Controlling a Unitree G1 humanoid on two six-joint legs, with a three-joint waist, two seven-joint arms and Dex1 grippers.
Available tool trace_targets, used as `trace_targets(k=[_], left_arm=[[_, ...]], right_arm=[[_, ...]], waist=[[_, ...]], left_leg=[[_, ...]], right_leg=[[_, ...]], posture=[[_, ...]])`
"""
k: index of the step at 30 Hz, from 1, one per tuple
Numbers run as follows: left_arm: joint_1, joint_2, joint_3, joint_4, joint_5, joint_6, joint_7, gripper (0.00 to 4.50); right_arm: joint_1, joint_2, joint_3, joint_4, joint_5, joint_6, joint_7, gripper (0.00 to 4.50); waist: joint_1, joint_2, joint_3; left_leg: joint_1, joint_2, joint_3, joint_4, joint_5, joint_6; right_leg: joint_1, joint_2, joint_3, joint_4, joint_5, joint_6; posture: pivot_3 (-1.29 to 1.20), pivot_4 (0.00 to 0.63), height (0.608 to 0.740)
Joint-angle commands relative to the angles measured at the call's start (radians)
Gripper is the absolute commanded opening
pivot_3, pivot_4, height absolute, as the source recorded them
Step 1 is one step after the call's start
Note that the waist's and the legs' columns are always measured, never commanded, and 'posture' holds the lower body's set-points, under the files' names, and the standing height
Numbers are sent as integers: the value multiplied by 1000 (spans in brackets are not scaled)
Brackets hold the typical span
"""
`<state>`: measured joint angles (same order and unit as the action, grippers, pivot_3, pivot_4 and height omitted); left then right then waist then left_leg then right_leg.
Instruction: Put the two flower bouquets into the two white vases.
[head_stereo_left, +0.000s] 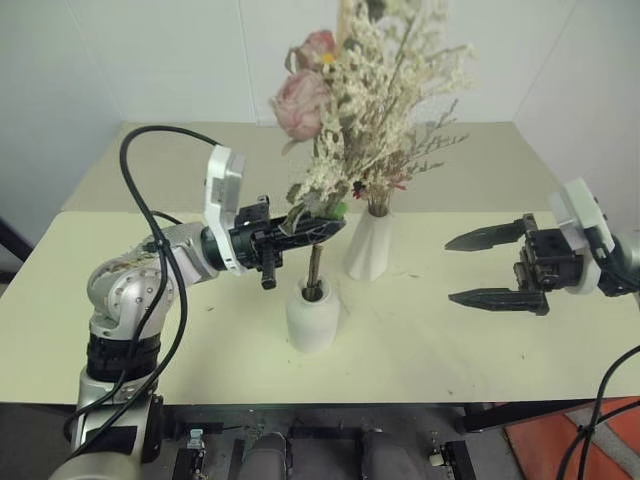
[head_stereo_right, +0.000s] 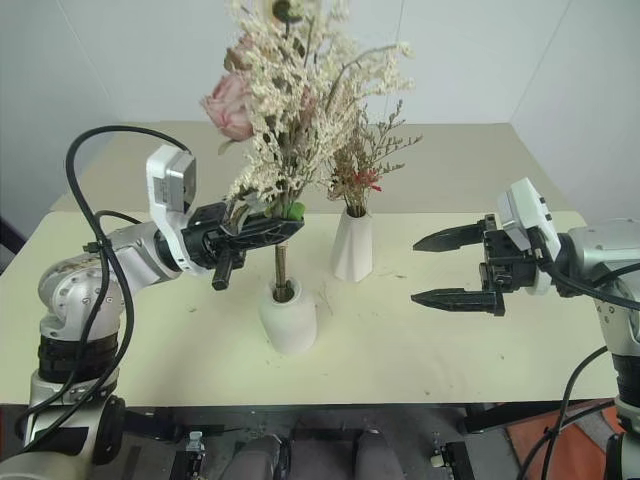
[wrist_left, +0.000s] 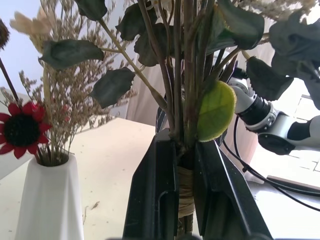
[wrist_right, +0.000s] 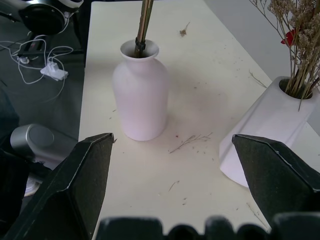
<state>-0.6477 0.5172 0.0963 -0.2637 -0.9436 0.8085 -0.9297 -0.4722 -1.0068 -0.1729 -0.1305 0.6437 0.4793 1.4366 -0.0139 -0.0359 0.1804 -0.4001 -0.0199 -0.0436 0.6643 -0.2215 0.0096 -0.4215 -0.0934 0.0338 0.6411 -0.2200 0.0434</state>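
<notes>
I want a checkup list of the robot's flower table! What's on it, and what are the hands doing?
Surface: pale yellow table, flat.
Job's things: rose bouquet has its stems in the round vase; twig bouquet stands in the tall vase.
Clutter: dry flower crumbs between the vases.
Grippers: left gripper shut on the rose bouquet's stems above the round vase; right gripper open, holding nothing, beside the tall vase.
Cables: black cable loops over the left arm.
Surroundings: white walls; orange floor patch by the right corner.
</notes>
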Motion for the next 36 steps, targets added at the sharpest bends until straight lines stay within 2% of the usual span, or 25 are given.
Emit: trace_targets(k=[1, 11, 13, 25, 32, 36], left_arm=[[3, 14, 2, -28, 2, -19, -17, 130], [37, 44, -14, -46, 11, -7, -17, 130], [40, 42, -15, -50, 5, -2, -12, 860], [106, 126, 22, -130, -23, 22, -6, 4483], [297, 309, 149, -189, -4, 14, -57, 4483], [402, 417, 262, -176, 15, -13, -116, 4483]], right_arm=[[-11, 1, -26, -18, 12, -24, -1, 4479], [-16, 7, -19, -10, 6, -32, -8, 4479], [-21, 9, -18, -4, 4, -35, -8, 4500], [-56, 17, 4, 37, -21, -61, 6, 4500], [-39, 9, -2, 28, -21, -54, 21, 4500], [-29, 7, -6, 33, -24, -55, 25, 4500]], waist=[[0, 0, 0], [0, 0, 0], [0, 0, 0], [-2, 0, 0], [-4, 0, 0], [-1, 1, 0]], left_leg=[[0, 0, 0, 0, 0, 0], [0, 0, 0, 0, 0, 0], [0, 0, 0, 0, 0, 0], [0, 1, 0, 0, 0, 0], [1, 2, 0, 0, 0, 0], [1, 2, 1, 0, 0, 0]], right_leg=[[0, 0, 0, 0, 0, 0], [0, 0, 0, 0, 0, 0], [0, 0, 0, 0, 0, 0], [0, 0, 0, 0, 0, 0], [0, 1, 1, 0, 0, 0], [0, 1, 1, 0, 0, 0]], posture=[[0, 150, 740], [0, 150, 740], [0, 150, 740], [0, 150, 740], [0, 150, 740], [0, 150, 740]])
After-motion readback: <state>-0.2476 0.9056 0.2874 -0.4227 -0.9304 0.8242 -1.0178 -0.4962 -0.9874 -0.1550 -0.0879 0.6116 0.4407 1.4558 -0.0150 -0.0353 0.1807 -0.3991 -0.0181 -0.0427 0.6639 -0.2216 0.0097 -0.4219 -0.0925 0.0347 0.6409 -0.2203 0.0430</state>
